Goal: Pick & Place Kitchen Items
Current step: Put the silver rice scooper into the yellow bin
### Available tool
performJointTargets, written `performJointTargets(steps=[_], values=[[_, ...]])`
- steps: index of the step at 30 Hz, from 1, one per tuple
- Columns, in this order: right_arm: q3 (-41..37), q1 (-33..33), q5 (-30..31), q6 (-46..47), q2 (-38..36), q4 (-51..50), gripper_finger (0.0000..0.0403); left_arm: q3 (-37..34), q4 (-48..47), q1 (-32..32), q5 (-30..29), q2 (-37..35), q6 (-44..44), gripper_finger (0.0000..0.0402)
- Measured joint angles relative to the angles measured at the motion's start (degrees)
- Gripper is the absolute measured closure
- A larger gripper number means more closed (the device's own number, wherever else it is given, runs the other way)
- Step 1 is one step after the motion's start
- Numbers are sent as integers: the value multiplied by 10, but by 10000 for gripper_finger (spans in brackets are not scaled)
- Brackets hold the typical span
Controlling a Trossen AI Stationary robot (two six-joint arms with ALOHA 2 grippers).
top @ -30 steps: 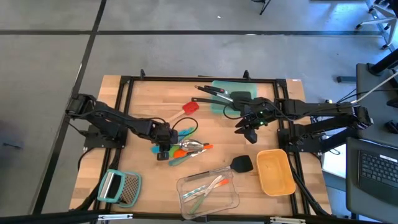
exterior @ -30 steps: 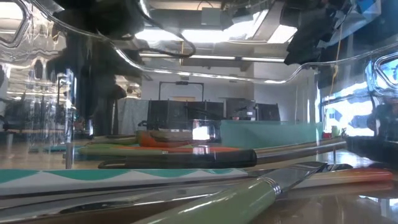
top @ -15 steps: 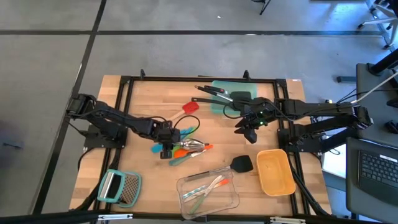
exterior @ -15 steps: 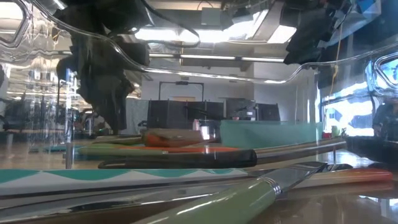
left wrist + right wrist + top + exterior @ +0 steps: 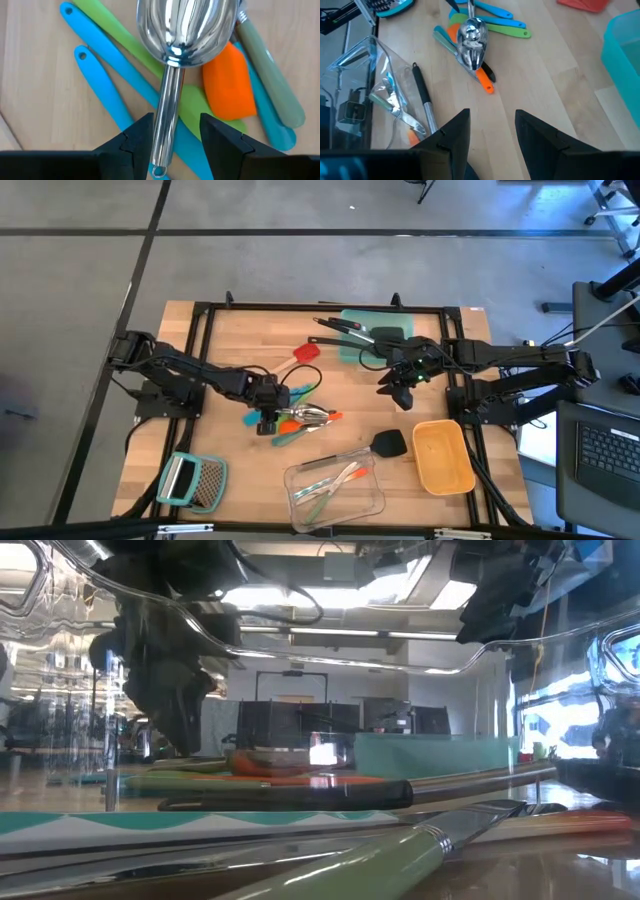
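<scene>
A silver spoon (image 5: 308, 416) lies on a small pile of teal (image 5: 100, 80), green (image 5: 125, 47) and orange (image 5: 227, 82) tools at the table's middle. My left gripper (image 5: 266, 421) points down over the spoon's handle (image 5: 167, 115). It is open, with one finger on each side of the handle, near its free end. The handle lies close to one finger (image 5: 142, 132) and clear of the other; I cannot tell whether it touches. My right gripper (image 5: 403, 392) hangs open above the bare table right of centre, holding nothing.
A red spatula (image 5: 306, 351) lies beyond the pile. A black spatula (image 5: 388, 443) lies between a clear container (image 5: 335, 488) holding slim tools and a yellow container (image 5: 443, 457). A teal container (image 5: 375, 335) with black utensils stands at the far side. A grater (image 5: 193, 480) lies near left.
In the low view the spoon's bowl has stayed in place on the pile beside my left gripper. My right gripper has kept still.
</scene>
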Motion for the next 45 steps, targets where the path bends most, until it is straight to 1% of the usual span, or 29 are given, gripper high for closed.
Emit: performJointTargets(steps=[10, 16, 20, 25, 26, 31, 36, 42, 45], values=[[0, 0, 4, 0, 0, -2, 245, 2, 19, 1, 15, 53, 0, 246], [0, 0, 4, 5, 0, -2, 245, 2, 21, 2, 19, 60, -6, 251], [0, 0, 4, 6, 0, -2, 245, 2, 21, 4, 24, 60, -21, 271], [0, 0, 4, 7, 0, -2, 245, 1, 20, 9, 29, 61, -41, 332], [0, 0, 4, 7, 0, -2, 245, 1, 20, 9, 32, 61, -41, 337], [0, 0, 6, 6, 0, 0, 245, 3, 18, 16, 46, 61, -64, 337], [0, 0, 6, 7, 0, 0, 245, 10, 11, 18, 39, 39, -90, 337], [0, 0, 8, 15, 0, 4, 245, 28, 25, 27, 23, -20, -125, 337], [0, 0, 12, 15, 0, 4, 245, 33, 56, 36, 11, -57, -147, 337]])
